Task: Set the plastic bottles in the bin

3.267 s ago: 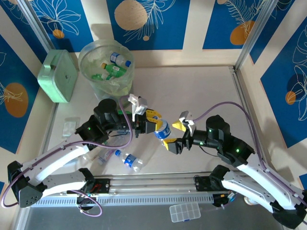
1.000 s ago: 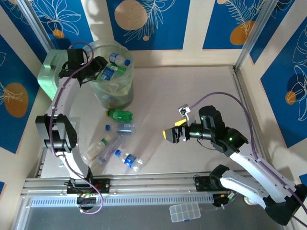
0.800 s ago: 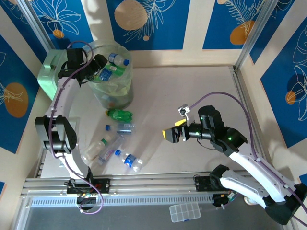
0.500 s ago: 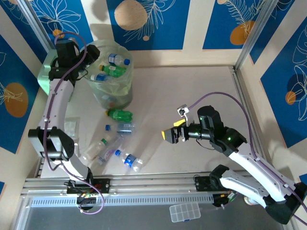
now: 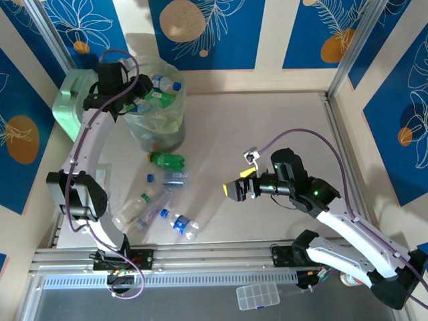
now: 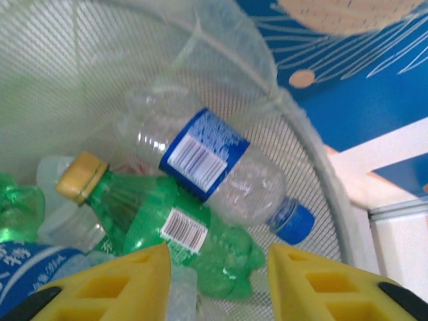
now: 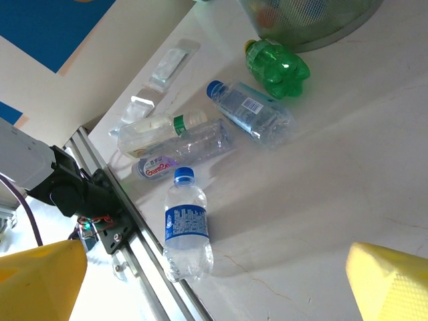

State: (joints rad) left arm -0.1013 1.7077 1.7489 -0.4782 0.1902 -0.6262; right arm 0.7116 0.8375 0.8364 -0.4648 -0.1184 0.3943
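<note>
White links point(image 5: 85, 144), black joints point(image 5: 289, 167), purple cables point(image 5: 297, 131), yellow fingers point(image 6: 114, 284)

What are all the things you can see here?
bin: one, see-through grey-green, far left of table.
bottles in the bin: several, clear and green, count unclear.
bottles on the table: five, four clear and one green, lying on the near side of the bin.
box: one, mint green, left of the bin.
packets: two, clear, left of the table bottles.
compartment case: one, clear, near edge.
left gripper: one, yellow fingers, open and empty, over the bin.
right gripper: one, yellow fingers, open and empty, over mid table.
</note>
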